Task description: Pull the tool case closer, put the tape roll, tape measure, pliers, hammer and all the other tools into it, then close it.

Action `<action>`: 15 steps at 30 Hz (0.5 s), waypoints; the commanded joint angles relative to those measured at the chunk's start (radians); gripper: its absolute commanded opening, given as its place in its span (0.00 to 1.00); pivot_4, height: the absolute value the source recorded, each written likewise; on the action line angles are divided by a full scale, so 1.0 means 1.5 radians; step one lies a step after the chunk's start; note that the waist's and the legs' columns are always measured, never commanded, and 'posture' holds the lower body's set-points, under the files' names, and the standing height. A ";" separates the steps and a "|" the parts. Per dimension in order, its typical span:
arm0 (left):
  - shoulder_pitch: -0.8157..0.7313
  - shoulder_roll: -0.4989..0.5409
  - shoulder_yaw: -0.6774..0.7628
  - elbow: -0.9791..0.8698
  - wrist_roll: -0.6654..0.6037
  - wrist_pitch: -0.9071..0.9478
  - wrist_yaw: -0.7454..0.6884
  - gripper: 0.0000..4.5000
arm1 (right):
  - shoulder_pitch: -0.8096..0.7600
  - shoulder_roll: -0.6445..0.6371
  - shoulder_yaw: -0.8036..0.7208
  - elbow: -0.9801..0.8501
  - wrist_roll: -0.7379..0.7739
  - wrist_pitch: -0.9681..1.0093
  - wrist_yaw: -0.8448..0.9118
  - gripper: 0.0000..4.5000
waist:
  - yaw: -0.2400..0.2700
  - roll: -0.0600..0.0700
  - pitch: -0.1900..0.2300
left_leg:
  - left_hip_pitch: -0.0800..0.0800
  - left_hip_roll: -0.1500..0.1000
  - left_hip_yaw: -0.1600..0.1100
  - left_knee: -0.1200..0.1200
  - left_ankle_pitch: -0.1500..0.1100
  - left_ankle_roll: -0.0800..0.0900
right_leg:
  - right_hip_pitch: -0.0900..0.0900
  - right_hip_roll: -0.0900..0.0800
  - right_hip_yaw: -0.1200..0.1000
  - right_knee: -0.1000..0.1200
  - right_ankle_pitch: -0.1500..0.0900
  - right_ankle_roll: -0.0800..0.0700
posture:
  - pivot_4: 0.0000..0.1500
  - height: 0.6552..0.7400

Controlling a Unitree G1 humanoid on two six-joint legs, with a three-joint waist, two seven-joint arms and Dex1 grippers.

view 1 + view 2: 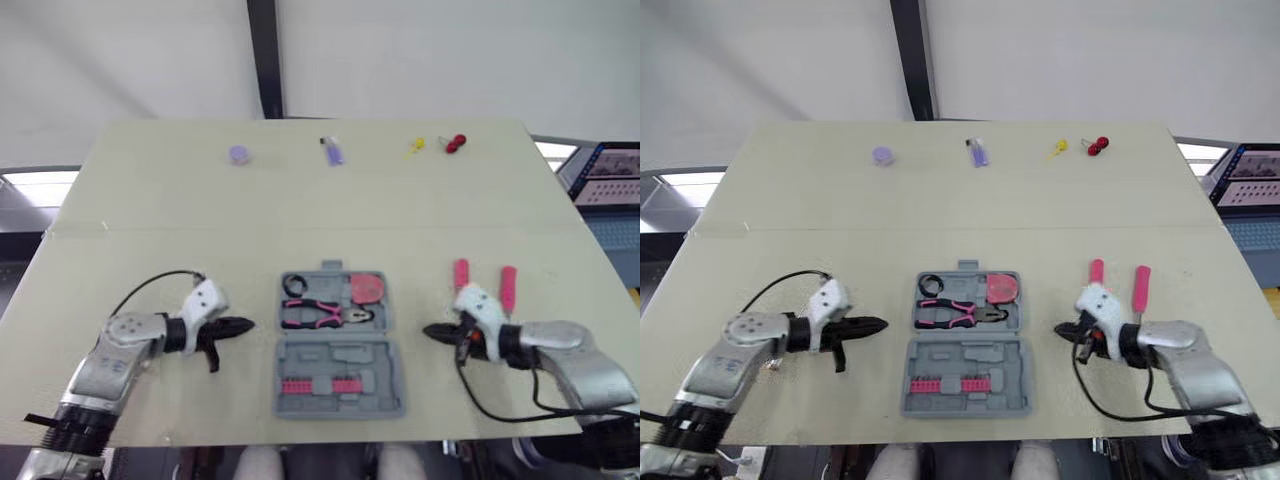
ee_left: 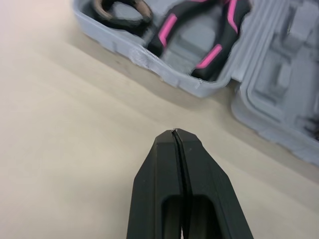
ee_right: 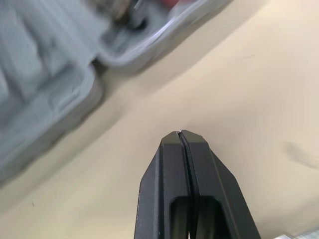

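The grey tool case [image 1: 345, 355] lies open at the near middle of the table. Its far half holds a black tape roll [image 1: 295, 286], pink-and-black pliers [image 1: 320, 315] and a pink tape measure [image 1: 367, 288]; a row of red bits sits in the near half. Two pink-handled tools [image 1: 461, 273] [image 1: 508, 285] lie on the table right of the case. My left gripper [image 1: 245, 325] is shut and empty, just left of the case, pointing at it. On the other side, my right gripper [image 1: 430, 331] is shut and empty, pointing at the case [image 3: 50, 89].
Along the table's far edge lie a small purple roll [image 1: 238, 154], a purple item [image 1: 333, 152], a yellow item [image 1: 416, 146] and a red item [image 1: 455, 143]. A monitor [image 1: 610, 165] stands off the table's right side.
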 commanded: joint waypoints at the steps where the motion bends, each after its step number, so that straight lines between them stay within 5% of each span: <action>1: 0.030 0.038 0.109 -0.065 -0.052 0.048 0.018 0.00 | 0.024 -0.026 -0.134 -0.022 0.086 0.037 0.013 0.00 | 0.000 0.000 0.000 | 0.000 0.000 0.000 0.000 0.000 0.000 | 0.000 0.000 0.000 0.000 0.000 0.000 | 1.00 1.00; 2: 0.042 0.047 0.133 -0.070 -0.055 0.060 0.027 0.00 | 0.034 -0.034 -0.159 -0.009 0.091 0.040 0.012 0.00 | 0.000 0.000 0.000 | 0.000 0.000 0.000 0.000 0.000 0.000 | 0.000 0.000 0.000 0.000 0.000 0.000 | 1.00 1.00; 3: 0.063 0.058 0.191 -0.049 -0.059 0.069 0.042 0.12 | 0.048 -0.042 -0.207 0.034 0.094 0.040 0.002 0.00 | 0.000 0.000 0.000 | 0.000 0.000 0.000 0.000 0.000 0.000 | 0.000 0.000 0.000 0.000 0.000 0.000 | 1.00 1.00; 11: 0.150 0.053 0.445 0.070 -0.030 0.000 0.196 0.98 | 0.066 -0.037 -0.388 0.309 0.056 -0.120 -0.115 0.86 | -0.002 -0.001 0.001 | 0.001 0.000 0.002 -0.003 0.000 0.000 | 0.000 0.000 0.001 -0.002 0.000 0.000 | 1.00 1.00; 12: 0.151 0.048 0.458 0.087 -0.027 -0.009 0.215 1.00 | 0.057 -0.033 -0.399 0.340 0.053 -0.150 -0.133 0.99 | -0.003 -0.001 0.001 | 0.002 0.000 0.002 -0.003 0.000 0.000 | 0.000 0.000 0.001 -0.002 0.000 0.000 | 1.00 1.00; 15: 0.158 0.028 0.476 0.144 -0.021 -0.049 0.247 1.00 | 0.030 -0.022 -0.411 0.441 0.041 -0.237 -0.167 1.00 | -0.012 -0.001 0.001 | 0.002 0.000 0.002 -0.004 0.000 0.000 | 0.000 0.000 0.001 -0.002 0.000 0.000 | 1.00 1.00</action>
